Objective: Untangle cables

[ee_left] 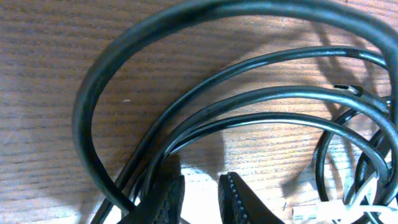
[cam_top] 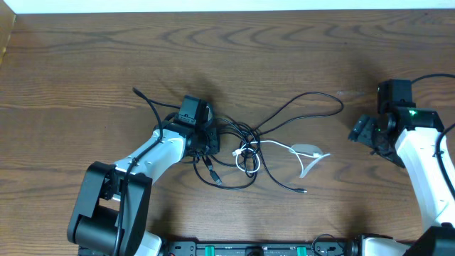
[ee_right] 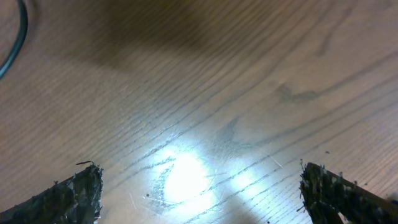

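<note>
Thin black cables point(cam_top: 298, 107) lie looped and tangled at the table's middle, and a short white cable point(cam_top: 281, 146) runs through them to the right. My left gripper point(cam_top: 204, 149) is down in the tangle's left part. In the left wrist view its fingers point(ee_left: 239, 202) stand a little apart, with bare table in the gap. Black cables point(ee_left: 249, 96) arc above and bunch against the left finger's outer side; any pinch lower down is hidden. My right gripper point(cam_top: 366, 133) point(ee_right: 202, 193) is wide open over bare wood, right of the cables.
A white plug point(ee_left: 311, 211) lies just right of the left fingers. A thicker black cord point(cam_top: 426, 77) runs from the right arm. The table's far edge point(cam_top: 227, 11) is at the top, and the arm bases point(cam_top: 249, 249) line the near edge.
</note>
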Motion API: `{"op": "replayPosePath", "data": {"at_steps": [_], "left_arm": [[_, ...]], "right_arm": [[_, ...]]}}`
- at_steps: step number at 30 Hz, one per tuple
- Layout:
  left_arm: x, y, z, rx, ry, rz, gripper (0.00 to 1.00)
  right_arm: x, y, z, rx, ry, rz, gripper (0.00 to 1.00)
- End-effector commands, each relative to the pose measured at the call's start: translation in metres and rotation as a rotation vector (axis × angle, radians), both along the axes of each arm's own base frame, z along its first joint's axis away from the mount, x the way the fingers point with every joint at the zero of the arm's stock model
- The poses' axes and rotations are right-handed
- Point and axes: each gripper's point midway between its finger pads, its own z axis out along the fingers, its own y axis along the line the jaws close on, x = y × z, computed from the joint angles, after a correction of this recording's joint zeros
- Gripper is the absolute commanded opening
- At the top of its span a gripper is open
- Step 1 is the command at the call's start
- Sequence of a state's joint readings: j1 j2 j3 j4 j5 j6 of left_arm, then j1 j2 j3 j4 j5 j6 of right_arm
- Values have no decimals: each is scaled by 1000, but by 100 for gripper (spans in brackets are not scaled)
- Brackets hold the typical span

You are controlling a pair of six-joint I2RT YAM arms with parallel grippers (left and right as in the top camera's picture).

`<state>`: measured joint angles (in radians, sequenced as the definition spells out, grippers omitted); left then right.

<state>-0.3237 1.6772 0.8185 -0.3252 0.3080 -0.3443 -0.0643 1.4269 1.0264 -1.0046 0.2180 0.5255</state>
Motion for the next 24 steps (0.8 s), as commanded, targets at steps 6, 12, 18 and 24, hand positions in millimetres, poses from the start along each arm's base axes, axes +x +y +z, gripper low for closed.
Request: {"op": "replayPosePath", "data": {"at_steps": [6,12,18,24], "left_arm": [[-17,20,-25,91,66,31,26],[-17,20,-25,91,66,31,26],[-18,20,-25,90,66,31,26],[-18,20,-25,90,66,31,26]], "right_arm": [[13,32,-2,171,-15,193,99],[35,124,30,593,-206,583,84],[39,160,25,533,-213,805,85],[31,200,1,483,-142,1022,73]]}}
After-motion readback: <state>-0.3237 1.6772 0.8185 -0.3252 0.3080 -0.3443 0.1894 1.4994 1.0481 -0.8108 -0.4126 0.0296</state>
